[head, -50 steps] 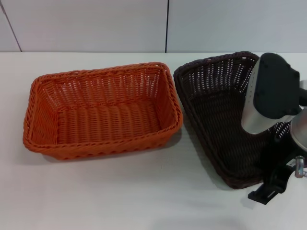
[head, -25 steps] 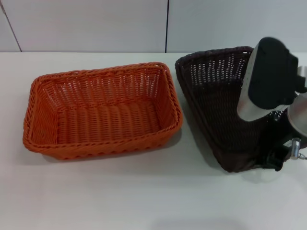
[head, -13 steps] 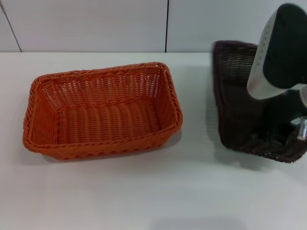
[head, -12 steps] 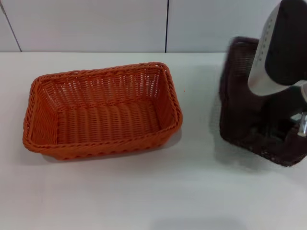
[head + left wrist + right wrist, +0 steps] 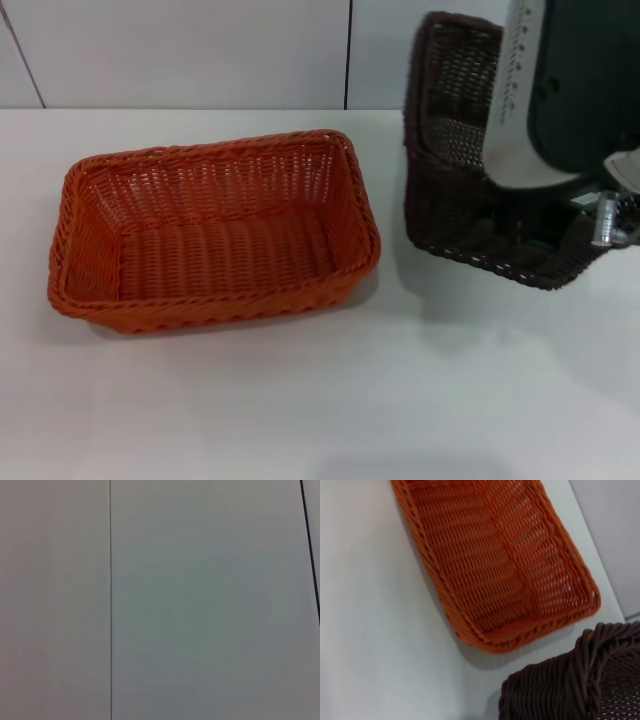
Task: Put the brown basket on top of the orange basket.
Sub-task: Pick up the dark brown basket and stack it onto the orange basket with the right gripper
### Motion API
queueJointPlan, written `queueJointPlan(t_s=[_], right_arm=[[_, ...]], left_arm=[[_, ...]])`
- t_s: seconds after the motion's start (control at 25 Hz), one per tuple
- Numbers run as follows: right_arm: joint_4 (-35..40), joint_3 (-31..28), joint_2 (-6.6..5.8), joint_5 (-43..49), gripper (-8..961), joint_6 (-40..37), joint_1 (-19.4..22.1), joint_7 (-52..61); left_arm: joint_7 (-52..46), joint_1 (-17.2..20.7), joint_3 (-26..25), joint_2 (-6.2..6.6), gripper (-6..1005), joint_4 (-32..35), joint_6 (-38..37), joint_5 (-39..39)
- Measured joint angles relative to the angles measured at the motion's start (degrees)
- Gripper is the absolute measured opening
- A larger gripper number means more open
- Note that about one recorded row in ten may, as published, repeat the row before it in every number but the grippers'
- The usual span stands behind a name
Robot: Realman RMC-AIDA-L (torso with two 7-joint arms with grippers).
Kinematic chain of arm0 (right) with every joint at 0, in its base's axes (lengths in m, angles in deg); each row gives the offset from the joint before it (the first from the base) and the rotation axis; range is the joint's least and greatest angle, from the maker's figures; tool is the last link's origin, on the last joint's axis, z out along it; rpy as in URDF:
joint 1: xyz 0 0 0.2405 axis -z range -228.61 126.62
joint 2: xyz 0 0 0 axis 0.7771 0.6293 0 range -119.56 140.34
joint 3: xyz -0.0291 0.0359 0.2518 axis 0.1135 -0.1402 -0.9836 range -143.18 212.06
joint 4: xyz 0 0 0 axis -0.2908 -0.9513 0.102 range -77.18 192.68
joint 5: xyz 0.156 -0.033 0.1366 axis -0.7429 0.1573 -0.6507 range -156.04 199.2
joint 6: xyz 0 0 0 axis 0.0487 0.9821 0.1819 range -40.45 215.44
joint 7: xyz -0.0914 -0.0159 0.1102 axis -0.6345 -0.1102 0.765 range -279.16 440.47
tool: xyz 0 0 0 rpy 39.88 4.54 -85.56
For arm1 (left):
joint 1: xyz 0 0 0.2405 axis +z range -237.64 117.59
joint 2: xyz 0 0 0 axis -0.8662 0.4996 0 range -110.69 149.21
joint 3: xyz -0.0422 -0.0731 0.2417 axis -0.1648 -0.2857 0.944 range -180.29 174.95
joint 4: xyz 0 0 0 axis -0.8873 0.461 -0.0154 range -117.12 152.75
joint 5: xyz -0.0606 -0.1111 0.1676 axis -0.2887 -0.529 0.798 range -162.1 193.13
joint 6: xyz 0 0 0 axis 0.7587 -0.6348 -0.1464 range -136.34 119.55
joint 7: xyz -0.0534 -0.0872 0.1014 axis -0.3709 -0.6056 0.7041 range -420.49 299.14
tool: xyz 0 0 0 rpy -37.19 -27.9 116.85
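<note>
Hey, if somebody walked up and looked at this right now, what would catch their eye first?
Probably the brown basket, tipped steeply and lifted off the white table at the robot's right, carried by the right arm. Next is the bright orange basket, sitting flat and empty to its left, apart from it.

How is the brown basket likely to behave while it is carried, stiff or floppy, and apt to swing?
The brown basket hangs tilted above the table yet holds its rectangular shape, so it is probably stiff. Its openwork weave suggests it is light. It seems held at one end by the right tool, so it may pivot or swing.
</note>
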Motion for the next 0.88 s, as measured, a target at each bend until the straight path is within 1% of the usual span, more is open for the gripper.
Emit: queueJointPlan(t_s=[0.12, 0.16, 0.2, 0.32, 0.36, 0.4, 0.52, 0.56, 0.6, 0.72, 0.76, 0.8, 0.88], right_arm=[[0.61, 3.28, 0.18, 0.02, 178, 2.41, 0.54, -6.61], [1.01, 6.16, 0.32, 0.76, 178, 4.30, 0.95, -9.37], [1.01, 6.16, 0.32, 0.76, 178, 4.30, 0.95, -9.37], [1.44, 9.43, 0.35, 2.75, 179, 6.74, 0.58, -11.05], [1.47, 10.72, 0.32, 3.33, 179, 8.17, 0.39, -13.52], [1.47, 10.72, 0.32, 3.33, 179, 8.17, 0.39, -13.52], [1.62, 12.43, 0.41, 3.72, 179, 11.10, 0.98, -18.51], [1.64, 13.50, 0.43, 3.87, 179, 12.78, 1.53, -22.35], [1.64, 13.50, 0.43, 3.87, 179, 12.78, 1.53, -22.35], [1.43, 14.68, 0.48, 3.82, 179, 16.09, 3.33, -29.89], [1.28, 15.43, 0.54, 3.56, 179, 19.66, 5.09, -35.02], [1.28, 15.43, 0.54, 3.56, 179, 19.66, 5.09, -35.02], [0.91, 16.00, 0.57, 2.59, 179, 24.07, 7.09, -41.19]], left_arm=[[-0.78, 0.07, -0.06, -0.01, 783, 0.14, 0.03, 0.00], [-1.83, 0.11, -0.07, -0.02, 783, 0.31, 0.19, 0.00], [-1.83, 0.11, -0.07, -0.02, 783, 0.31, 0.19, 0.00], [-2.20, 0.24, -0.07, -0.02, 783, 0.39, 0.13, 0.00], [-2.20, 0.27, -0.06, -0.02, 783, 0.39, 0.09, 0.00], [-2.20, 0.27, -0.06, -0.02, 783, 0.39, 0.09, 0.00], [-2.21, 0.28, -0.06, -0.07, 783, 0.38, 0.13, 0.01], [-2.22, 0.29, -0.06, -0.11, 783, 0.38, 0.23, 0.01], [-2.22, 0.29, -0.06, -0.11, 783, 0.38, 0.23, 0.01], [-2.24, 0.30, -0.05, -0.20, 783, 0.30, 0.25, 0.00], [-2.26, 0.34, 0.01, -0.26, 783, 0.02, 0.25, 0.01], [-2.26, 0.34, 0.01, -0.26, 783, 0.02, 0.25, 0.01], [-2.61, 0.51, 0.10, -0.29, 783, -0.31, 0.25, 0.01]])
